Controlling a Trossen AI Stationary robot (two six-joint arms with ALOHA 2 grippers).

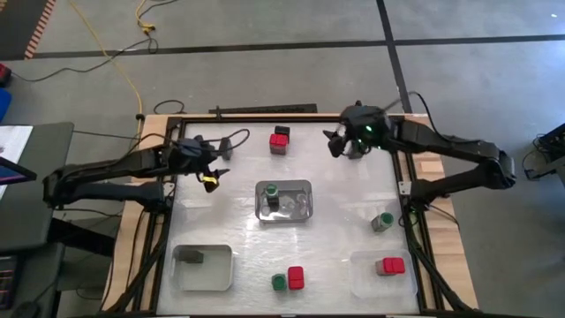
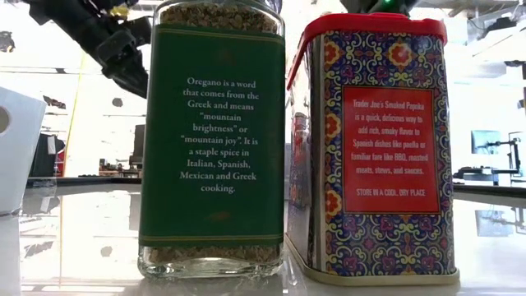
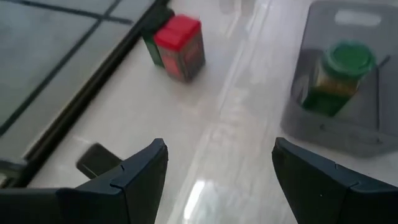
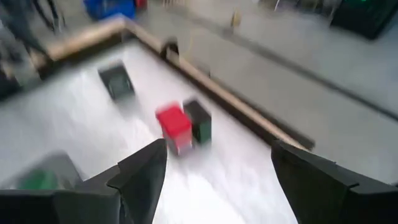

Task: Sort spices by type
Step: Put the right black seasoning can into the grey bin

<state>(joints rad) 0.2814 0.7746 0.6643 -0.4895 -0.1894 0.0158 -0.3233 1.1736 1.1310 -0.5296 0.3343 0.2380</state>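
A red-topped tin (image 1: 280, 138) and a dark tin (image 1: 279, 147) stand together near the table's (image 1: 335, 212) far edge, between both arms. The left gripper (image 1: 214, 163) reaches in from the left edge, well above the table, jaws open and empty. The right gripper (image 1: 336, 143) hovers at the far right corner, angled toward the pair, jaws open too.

Both arms are dark, near-black, built of long slim links joined by chunkier rounded housings. The left gripper (image 1: 214, 168) carries a small yellow mark beside its fingers, with a thin dark cable looping off the wrist. The right gripper (image 1: 338, 144) shows a small green light on its wrist housing. The 2 fingers (image 3: 140, 177) of each are dark, angular wedges (faceted, with visible seams).
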